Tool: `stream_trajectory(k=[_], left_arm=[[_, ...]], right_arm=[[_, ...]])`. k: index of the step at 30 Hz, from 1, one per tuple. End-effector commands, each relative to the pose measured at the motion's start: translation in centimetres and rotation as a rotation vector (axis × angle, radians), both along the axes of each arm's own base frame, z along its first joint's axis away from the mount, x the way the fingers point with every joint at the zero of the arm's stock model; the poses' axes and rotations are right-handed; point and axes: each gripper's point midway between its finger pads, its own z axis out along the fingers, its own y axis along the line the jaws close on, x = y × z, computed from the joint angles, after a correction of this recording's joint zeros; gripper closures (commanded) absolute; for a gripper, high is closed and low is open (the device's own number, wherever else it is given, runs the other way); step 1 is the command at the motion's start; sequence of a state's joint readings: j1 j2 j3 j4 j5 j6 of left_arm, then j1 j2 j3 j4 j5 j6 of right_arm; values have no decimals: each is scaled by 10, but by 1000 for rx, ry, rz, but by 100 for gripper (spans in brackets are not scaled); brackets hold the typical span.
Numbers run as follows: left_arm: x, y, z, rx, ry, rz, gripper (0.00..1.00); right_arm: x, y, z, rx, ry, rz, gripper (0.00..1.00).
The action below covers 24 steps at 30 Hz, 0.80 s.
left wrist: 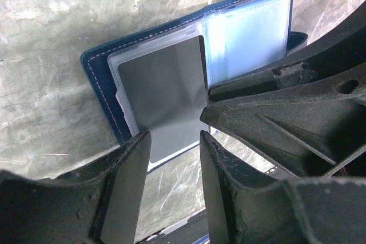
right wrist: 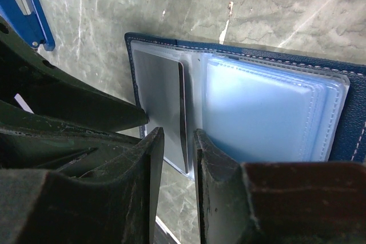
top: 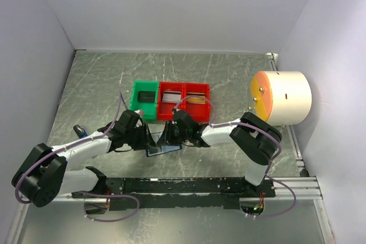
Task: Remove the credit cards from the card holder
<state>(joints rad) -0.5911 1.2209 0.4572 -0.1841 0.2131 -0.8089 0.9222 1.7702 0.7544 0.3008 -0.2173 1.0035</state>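
- The holder (left wrist: 97, 78) lies open on the worktop (top: 229, 78), near the middle of its near edge, just before the red bin (top: 184, 84).
- A grey card (left wrist: 160, 95) sits in a clear sleeve on one page.
- Left tool (left wrist: 173, 141): narrowly parted, over one end of the card.
- Right tool (right wrist: 178, 132): narrow gap, with the card's inner edge showing in it.

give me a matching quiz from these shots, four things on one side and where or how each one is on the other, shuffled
1. card holder
2. grey card
3. green bin
4. red bin

a. holds one dark card
b. lies open, pockets showing
c. holds a silvery card and a tan card
d. tucked in the open holder

Pairs: 1-b, 2-d, 3-a, 4-c
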Motion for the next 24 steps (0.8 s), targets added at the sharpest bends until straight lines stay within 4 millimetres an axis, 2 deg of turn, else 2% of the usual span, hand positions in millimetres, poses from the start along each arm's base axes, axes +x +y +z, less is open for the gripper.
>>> stream_trajectory(k=[1, 10, 17, 19, 23, 24], left_arm=[[-2, 22, -14, 115, -4, 46, 47], [-6, 21, -23, 121, 17, 27, 51], [-14, 21, -33, 126, 42, 17, 55], [-16, 21, -34, 124, 43, 20, 55], [-17, 24, -34, 134, 43, 26, 56], [-16, 24, -34, 136, 41, 27, 56]], right_arm=[[4, -17, -16, -89, 6, -43, 72], [-3, -9, -12, -13, 39, -25, 72], [-4, -5, 5, 140, 69, -32, 75], [-5, -6, 9, 171, 78, -36, 81], [-6, -6, 16, 221, 78, -35, 85], [-6, -6, 17, 230, 78, -34, 89]])
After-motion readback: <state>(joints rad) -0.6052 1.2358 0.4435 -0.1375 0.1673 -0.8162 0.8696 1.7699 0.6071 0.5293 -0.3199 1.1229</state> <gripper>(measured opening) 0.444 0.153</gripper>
